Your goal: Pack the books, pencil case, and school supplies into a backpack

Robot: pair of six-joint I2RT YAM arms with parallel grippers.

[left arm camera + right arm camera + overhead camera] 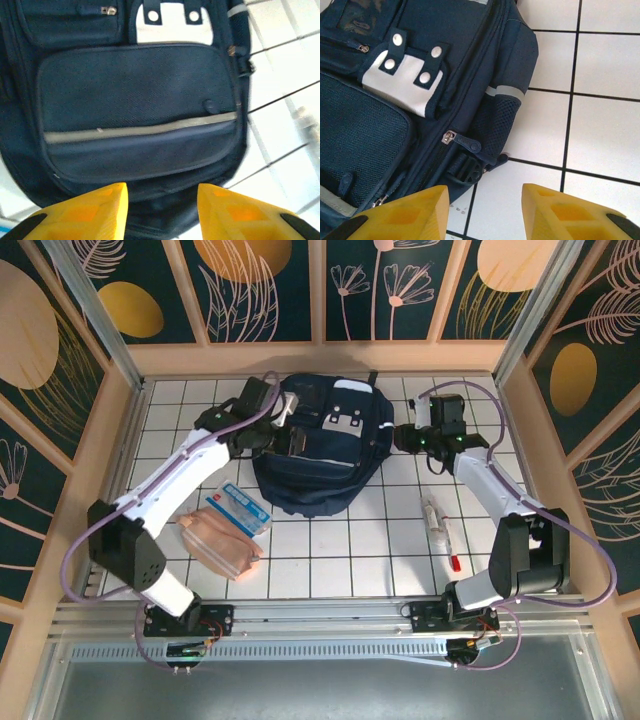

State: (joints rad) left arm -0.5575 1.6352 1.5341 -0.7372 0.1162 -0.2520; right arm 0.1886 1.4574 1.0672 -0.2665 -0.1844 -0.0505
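The navy backpack (320, 455) lies flat mid-table, its grey-white buckled patch (405, 82) facing up. My left gripper (162, 210) hovers over its front pocket (135, 110), open, with only dark fabric between the yellow fingers. My right gripper (486, 212) stands open at the backpack's right side, over white tile, beside a zip pull (465, 142) and a black buckle. The school supplies, a whitish tube (432, 514) and a short red pen (453, 560), lie near the right arm. A peach pouch (220, 542) with a blue-and-white flat case (245, 506) on it lies front left; which is the pencil case I cannot tell. The books are out of view.
White tiled table with wooden walls on three sides. In the top view the left gripper (290, 437) and right gripper (402, 437) flank the backpack's upper half. Bare tiles (350, 550) lie in front of the backpack between the arms.
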